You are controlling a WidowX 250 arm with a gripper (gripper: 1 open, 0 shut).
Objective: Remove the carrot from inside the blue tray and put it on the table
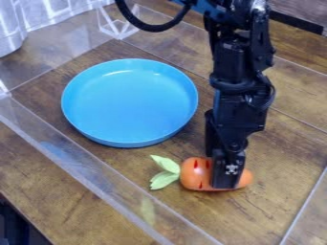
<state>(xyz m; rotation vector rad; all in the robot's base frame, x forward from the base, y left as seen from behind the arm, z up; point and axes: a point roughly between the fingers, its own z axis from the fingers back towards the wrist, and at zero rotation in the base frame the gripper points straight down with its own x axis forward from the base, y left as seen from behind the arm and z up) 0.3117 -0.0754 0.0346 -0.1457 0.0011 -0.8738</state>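
The carrot (205, 175) lies on the wooden surface (288, 124) at lower right of the frame, just below the blue tray (128, 100). The claw (230, 172) points straight down at it, closed around it.

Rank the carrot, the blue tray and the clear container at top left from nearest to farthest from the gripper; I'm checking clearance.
1. carrot: directly at the gripper, on the table.
2. blue tray: up and left of it.
3. clear container: far top-left corner.
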